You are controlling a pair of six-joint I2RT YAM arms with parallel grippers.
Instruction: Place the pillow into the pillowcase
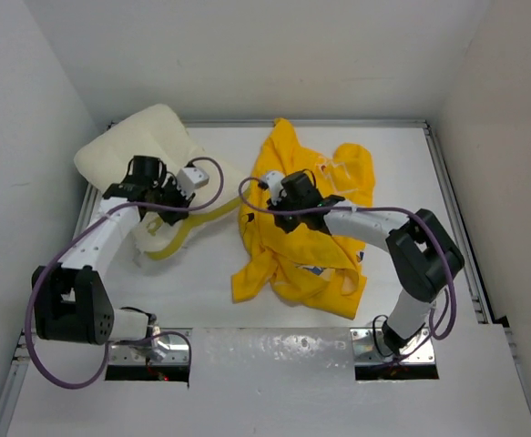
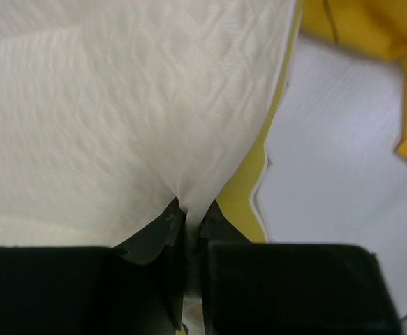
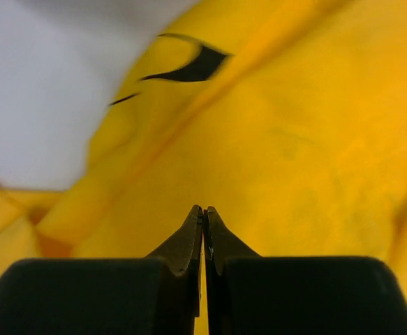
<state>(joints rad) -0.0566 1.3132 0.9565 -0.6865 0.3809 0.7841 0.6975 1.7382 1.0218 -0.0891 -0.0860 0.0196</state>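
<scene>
Left tool [image 2: 187, 211] pinching fold of cream pillow [image 1: 128, 146] near its yellow-edged side; pillow at far-left of bench [image 1: 201, 287]. Right tool [image 3: 203, 209] pressed together over crumpled yellow pillowcase [image 1: 306, 259], mid-bench, just beside pillow; whether cloth is caught, cannot tell

In the left wrist view the pillow [image 2: 119, 105] runs off the top and left edges. The pillowcase [image 2: 371, 28] is a blurred patch cut by the upper right corner, and the dark body of the left jaws blocks the bottom. In the right wrist view the pillowcase spills past the top, right and bottom edges, its black marking is smeared, and whether cloth sits between the closed right jaws cannot be told. From above, both arms cover their jaws, and the pillowcase print is too crumpled and small to read.
</scene>
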